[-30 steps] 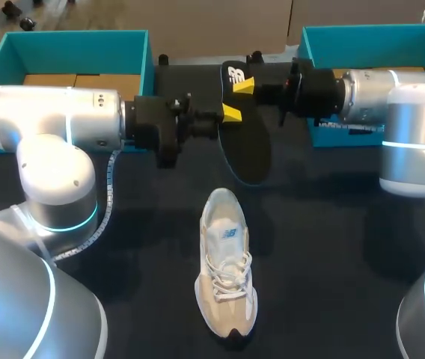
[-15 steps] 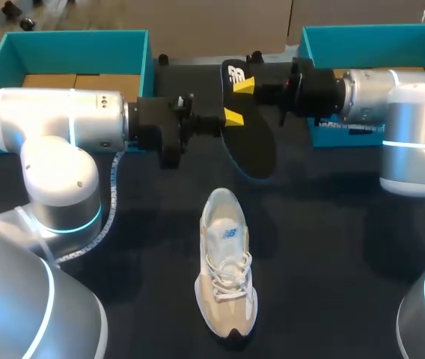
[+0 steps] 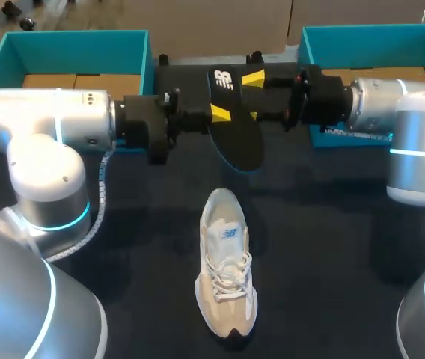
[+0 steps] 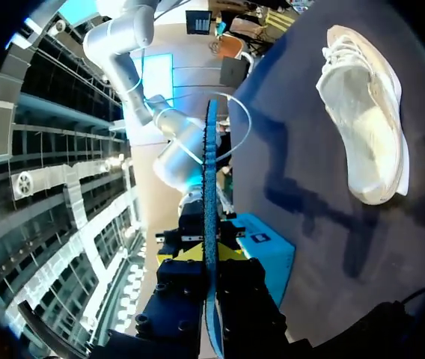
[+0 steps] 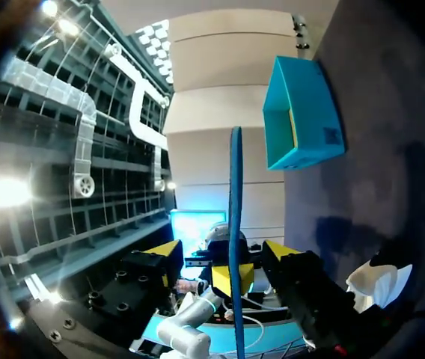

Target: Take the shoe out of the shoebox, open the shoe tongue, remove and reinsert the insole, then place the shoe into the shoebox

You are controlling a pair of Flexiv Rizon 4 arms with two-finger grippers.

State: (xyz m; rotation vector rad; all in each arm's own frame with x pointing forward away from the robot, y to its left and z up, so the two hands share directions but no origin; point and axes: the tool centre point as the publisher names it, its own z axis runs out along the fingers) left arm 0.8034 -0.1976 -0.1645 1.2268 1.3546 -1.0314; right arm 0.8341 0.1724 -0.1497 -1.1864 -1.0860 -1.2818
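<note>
while the left gripper clamps the black, blue-edged foam insole above the table, the right gripper stands spread around it, not touching. the white lace-up sneaker lies nearer on the dark table.

silver arms, cyan rings — black hands, yellow tips

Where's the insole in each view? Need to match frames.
Head view: insole held above the table, beyond the shoe.
Left wrist view: edge-on, clamped in the left hand.
Right wrist view: edge-on, between the open fingers of the right hand.
Shared landmark: the white shoe, in all three.
</note>
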